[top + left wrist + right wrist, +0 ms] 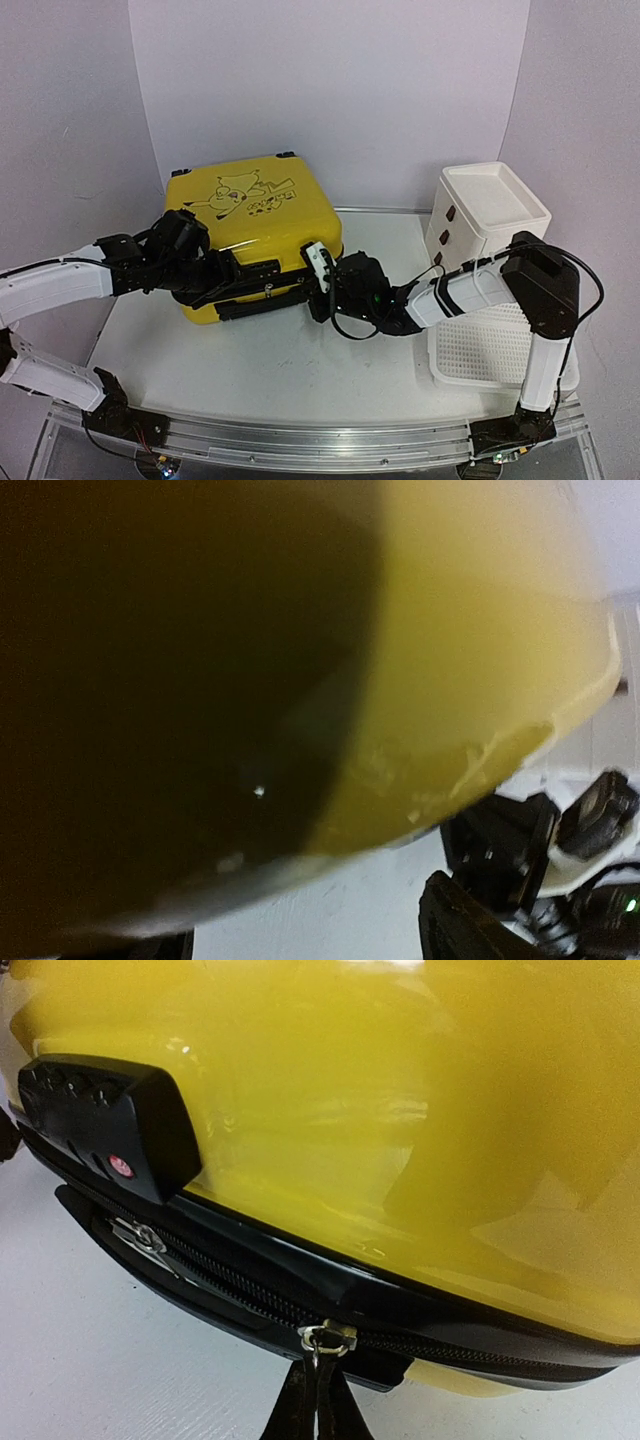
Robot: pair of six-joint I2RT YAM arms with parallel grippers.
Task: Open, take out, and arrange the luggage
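Note:
The luggage (250, 210) is a yellow hard-shell suitcase with a black cartoon drawing on its lid. It lies flat and shut at the back left of the table. My left gripper (225, 277) is pressed against its front side. In the left wrist view the blurred yellow shell (470, 680) fills the frame, and my dark fingers (465, 925) stand wide apart at the bottom with only white table between them. My right gripper (320, 1385) is shut on the metal zipper pull (327, 1338) of the black zipper band (240, 1295), at the front right corner (315, 285).
A white drawer cabinet (480, 215) stands at the back right. A white perforated basket (490, 350) lies in front of it under the right arm. A black lock block (100, 1130) and a second zipper slider (135, 1235) sit further left on the band.

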